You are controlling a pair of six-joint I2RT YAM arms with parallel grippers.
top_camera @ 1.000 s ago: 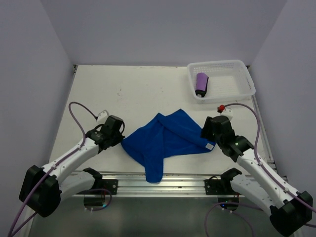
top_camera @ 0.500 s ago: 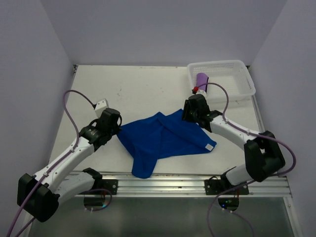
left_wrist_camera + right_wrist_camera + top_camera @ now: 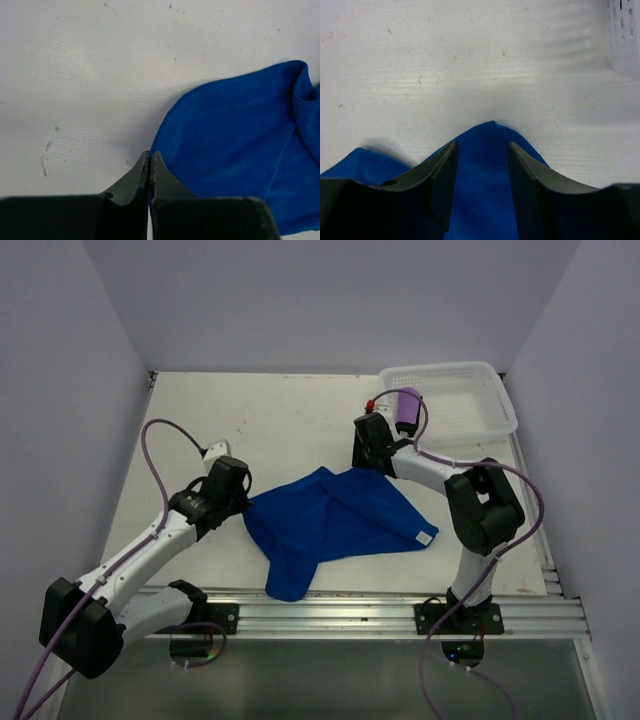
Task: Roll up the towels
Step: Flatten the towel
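Two grips are needed: the left hand (image 3: pixel 150 156) pinches the blue towel (image 3: pixel 340 515) at its edge, so the open right hand (image 3: pixel 482 146) should close squarely on the far corner.

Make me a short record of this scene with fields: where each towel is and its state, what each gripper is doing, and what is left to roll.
on table: bright royal blue cloth towel, unrolled and rumpled, on the white table
in basket: dark purple cloth towel, rolled, inside the white plastic mesh basket at the far right
left gripper: shut, pinching the blue towel's left edge
right gripper: open, jaws either side of the blue towel's far corner
left to roll: the blue towel
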